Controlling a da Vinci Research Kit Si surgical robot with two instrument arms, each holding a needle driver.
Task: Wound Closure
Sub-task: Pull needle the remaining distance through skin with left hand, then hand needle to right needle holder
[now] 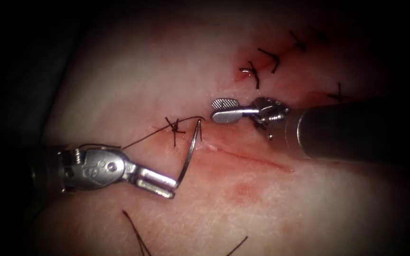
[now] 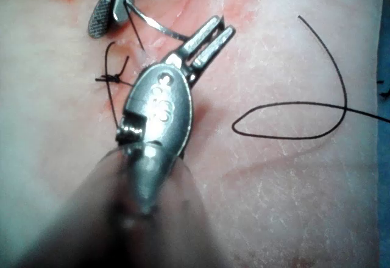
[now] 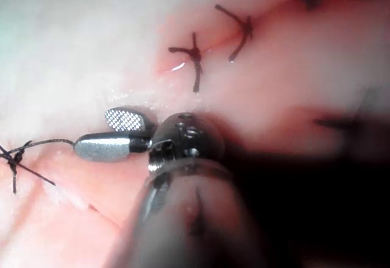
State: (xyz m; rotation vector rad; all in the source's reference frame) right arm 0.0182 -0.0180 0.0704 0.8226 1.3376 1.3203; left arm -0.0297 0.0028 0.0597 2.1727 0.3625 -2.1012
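My left tool (image 1: 173, 187) comes in from the lower left, its jaws shut on the curved needle (image 1: 189, 154) close to the needle's lower end. The needle arcs up over the tissue (image 1: 134, 71), free of it, and its upper end stops beside the left end of the cut (image 1: 252, 159). Black thread (image 1: 143, 137) runs from that upper end down to the tissue by the cut, and a separate stretch runs past a tied knot (image 1: 174, 127) toward the left tool's body. My right tool (image 1: 214, 110) lies just right of the needle's upper end, jaws open and holding nothing. The left wrist view shows the left tool (image 2: 224, 25) gripping the needle (image 2: 161, 29); the right wrist view shows the open right tool (image 3: 92, 133).
Several tied stitches (image 1: 252, 72) cross a separate, closed wound line at the upper right, with red fluid around them. Loose thread lies near the lower edge (image 1: 134, 232) and forms a loop (image 2: 292, 119) on the tissue. A faint red patch (image 1: 243, 192) marks the tissue below the cut.
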